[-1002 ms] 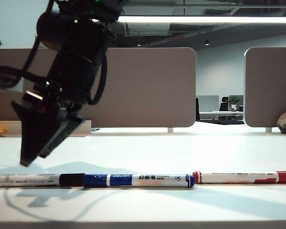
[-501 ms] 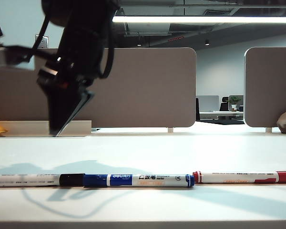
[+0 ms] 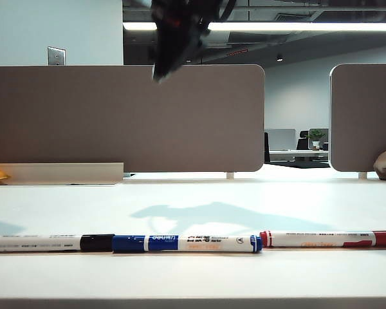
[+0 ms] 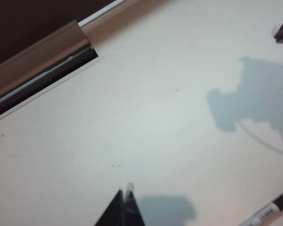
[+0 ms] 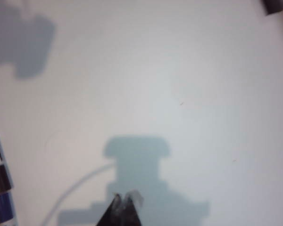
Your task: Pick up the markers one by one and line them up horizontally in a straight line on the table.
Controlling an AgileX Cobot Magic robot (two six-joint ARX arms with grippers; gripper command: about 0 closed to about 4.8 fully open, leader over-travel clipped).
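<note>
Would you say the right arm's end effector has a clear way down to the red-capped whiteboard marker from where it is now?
Probably yes. The red-capped whiteboard marker lies uncovered on the white table, with nothing above it. The right end effector is shut and empty over bare table, so it would have to open first.

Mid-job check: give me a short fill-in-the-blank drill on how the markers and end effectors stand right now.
1. The blue-capped marker lies between the black-capped marker and the ____-capped one.
2. The three markers lie end to end in one ____ on the table.
3. The left end effector is shut and holds ____.
4. The right end effector hangs above the table with its jaws ____.

Missing words: red; line; nothing; shut
</note>
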